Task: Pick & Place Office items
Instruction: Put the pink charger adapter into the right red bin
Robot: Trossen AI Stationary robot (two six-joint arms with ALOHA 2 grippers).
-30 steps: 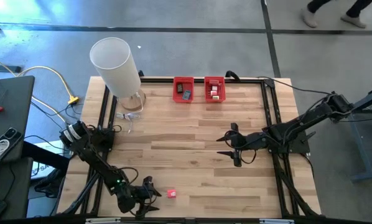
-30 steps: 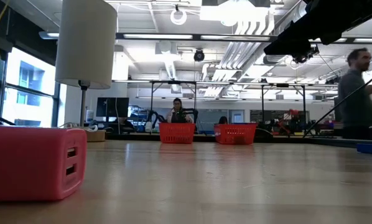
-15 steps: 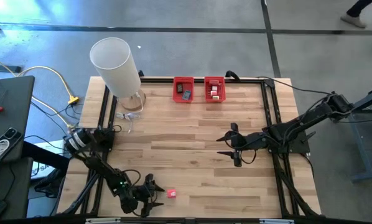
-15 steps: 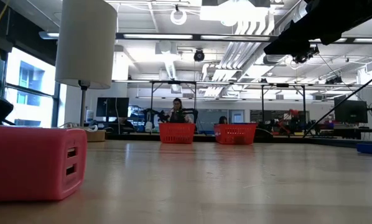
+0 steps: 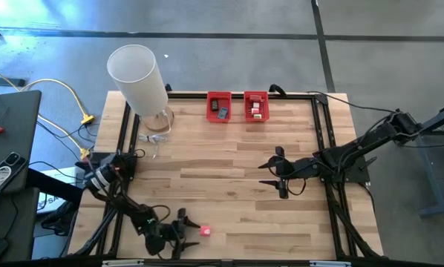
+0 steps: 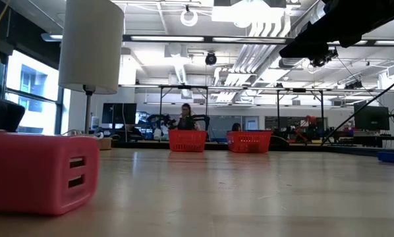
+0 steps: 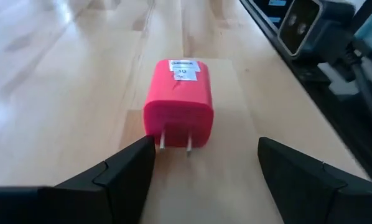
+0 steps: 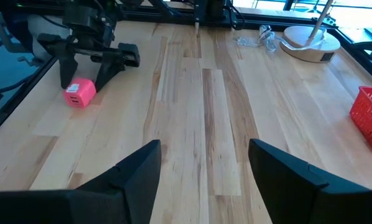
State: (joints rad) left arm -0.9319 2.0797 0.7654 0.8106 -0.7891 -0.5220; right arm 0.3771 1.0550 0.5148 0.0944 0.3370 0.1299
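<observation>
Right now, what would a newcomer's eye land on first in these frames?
The pink plug-in charger lying near the table's front edge, with the open left gripper lined up on its prongs. Next, the tall white cylinder at the far left corner, and the right gripper hovering open mid-table.

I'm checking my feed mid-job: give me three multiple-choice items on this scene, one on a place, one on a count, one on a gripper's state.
1. Where does the pink plug block lie?
A. near edge, by the left gripper
B. inside a bin
C. under the right gripper

2. How many red bins stand at the far edge?
A. one
B. two
C. three

3. The left gripper is:
A. shut on the block
B. open, block ahead of it
C. out of view

Answers: 1 A, the high view shows it there. 2 B, two side by side. 3 B, the left wrist view shows fingers spread, block untouched.
</observation>
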